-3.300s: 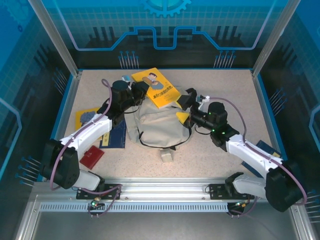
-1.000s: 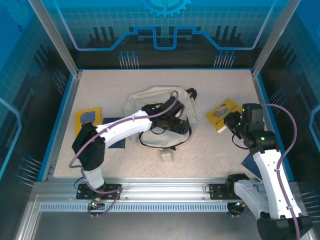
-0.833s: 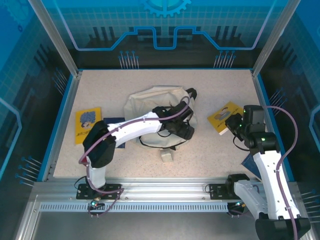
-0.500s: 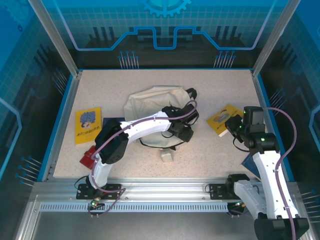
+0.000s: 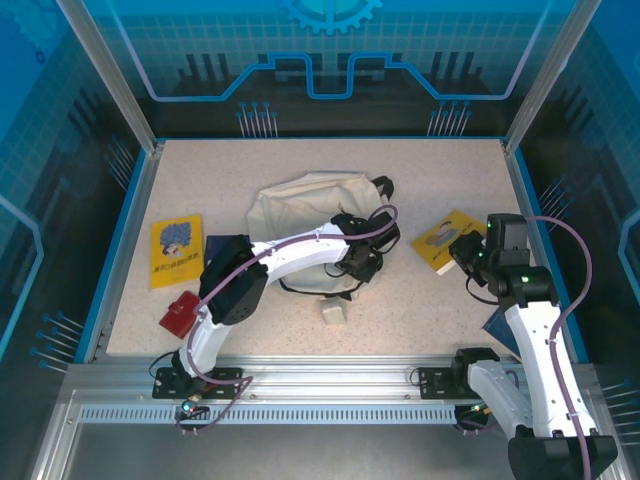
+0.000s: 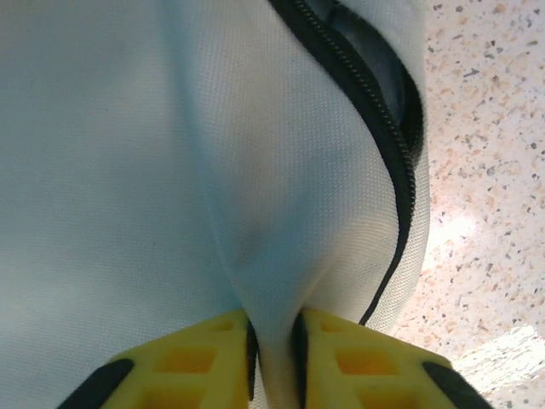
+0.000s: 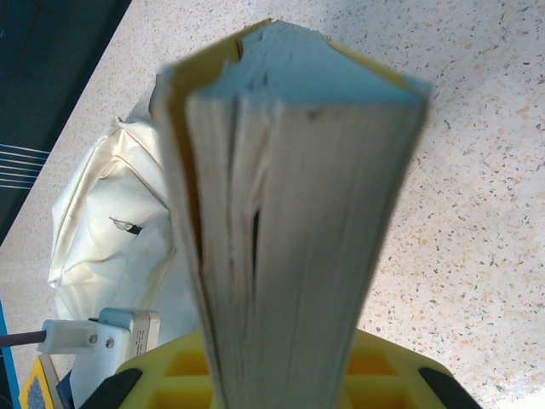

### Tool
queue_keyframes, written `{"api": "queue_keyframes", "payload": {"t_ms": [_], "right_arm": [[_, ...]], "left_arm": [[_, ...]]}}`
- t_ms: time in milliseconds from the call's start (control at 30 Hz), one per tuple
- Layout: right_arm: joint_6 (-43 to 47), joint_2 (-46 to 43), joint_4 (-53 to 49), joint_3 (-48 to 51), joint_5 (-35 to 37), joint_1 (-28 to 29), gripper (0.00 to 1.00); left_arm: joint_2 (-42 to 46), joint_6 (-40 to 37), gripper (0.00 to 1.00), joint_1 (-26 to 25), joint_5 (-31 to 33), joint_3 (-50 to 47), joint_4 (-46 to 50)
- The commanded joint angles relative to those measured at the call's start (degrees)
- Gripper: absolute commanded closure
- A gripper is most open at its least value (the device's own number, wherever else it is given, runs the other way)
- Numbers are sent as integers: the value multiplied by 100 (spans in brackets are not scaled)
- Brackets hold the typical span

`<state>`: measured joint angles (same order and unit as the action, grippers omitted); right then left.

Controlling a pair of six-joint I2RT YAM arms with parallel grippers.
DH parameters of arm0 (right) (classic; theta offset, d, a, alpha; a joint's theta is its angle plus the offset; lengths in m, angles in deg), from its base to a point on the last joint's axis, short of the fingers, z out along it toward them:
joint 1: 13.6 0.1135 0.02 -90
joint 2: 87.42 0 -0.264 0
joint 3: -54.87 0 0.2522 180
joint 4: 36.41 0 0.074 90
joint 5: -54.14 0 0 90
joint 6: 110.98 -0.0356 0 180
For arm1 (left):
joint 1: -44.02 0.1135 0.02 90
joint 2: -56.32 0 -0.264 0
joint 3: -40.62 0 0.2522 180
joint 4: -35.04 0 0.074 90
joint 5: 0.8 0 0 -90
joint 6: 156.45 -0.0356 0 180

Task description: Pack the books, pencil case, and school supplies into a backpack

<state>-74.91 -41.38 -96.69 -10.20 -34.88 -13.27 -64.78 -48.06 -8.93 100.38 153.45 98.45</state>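
Two yellow books (image 5: 175,250) (image 5: 446,237), one backpack (image 5: 295,205) — one tag (image 5: 333,313)

white arm links (image 5: 290,252), black joints (image 5: 232,292), purple cables (image 5: 578,243); yellow lattice pincer fingers (image 6: 196,358).

table (image 5: 450,170): beige speckled | walls (image 5: 330,50): blue printed panels, possibly glossy | frame (image 5: 330,385): aluminium rails | light: even
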Motion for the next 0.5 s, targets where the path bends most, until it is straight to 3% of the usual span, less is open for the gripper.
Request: {"api": "queue_keyframes", "payload": {"t_ms": [0, 300, 467], "right_arm": [[31, -165, 240, -18, -71, -94, 96], [47, -248, 150, 13, -71, -96, 96], [20, -322, 126, 60, -93, -104, 96]], "left_arm": [[331, -54, 83, -28, 129, 174, 127], [1165, -328, 93, 187, 173, 79, -111], [1581, -275, 91, 488, -110, -88, -420]]}}
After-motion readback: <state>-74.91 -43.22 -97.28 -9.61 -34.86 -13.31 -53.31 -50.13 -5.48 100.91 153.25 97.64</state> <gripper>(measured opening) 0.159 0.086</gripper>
